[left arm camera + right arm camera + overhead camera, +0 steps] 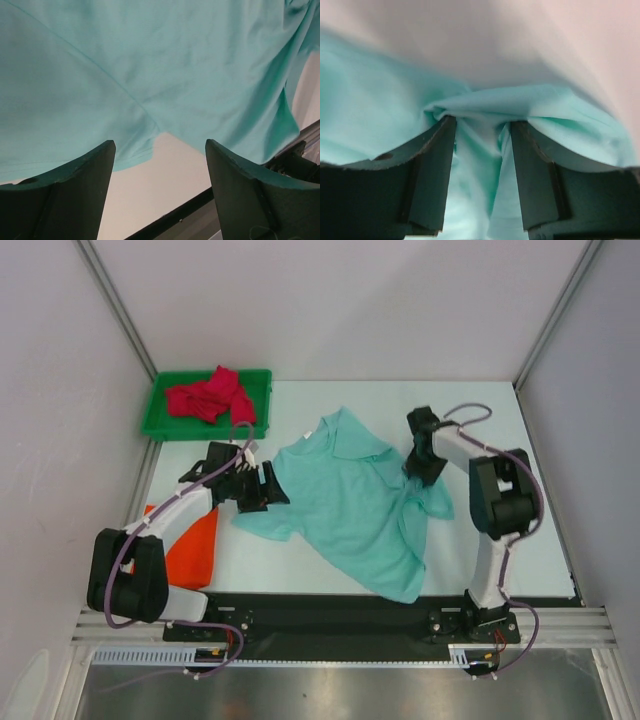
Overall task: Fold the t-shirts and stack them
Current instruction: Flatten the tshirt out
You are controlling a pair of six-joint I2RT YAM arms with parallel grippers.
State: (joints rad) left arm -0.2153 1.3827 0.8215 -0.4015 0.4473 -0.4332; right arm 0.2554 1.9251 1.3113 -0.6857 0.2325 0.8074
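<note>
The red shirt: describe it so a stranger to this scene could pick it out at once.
On the white table, look to the far left corner, where a green tray sits. The red shirt lies crumpled inside it. The mint shirt is spread mid-table and the orange shirt lies at the near left, neither in a tray.

The mint green t-shirt (350,505), orange t-shirt (195,545) and crimson t-shirt (208,397) are all plain; the tray (160,424) is vivid green

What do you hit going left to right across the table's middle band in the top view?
orange t-shirt → left gripper → mint t-shirt → right gripper
</note>
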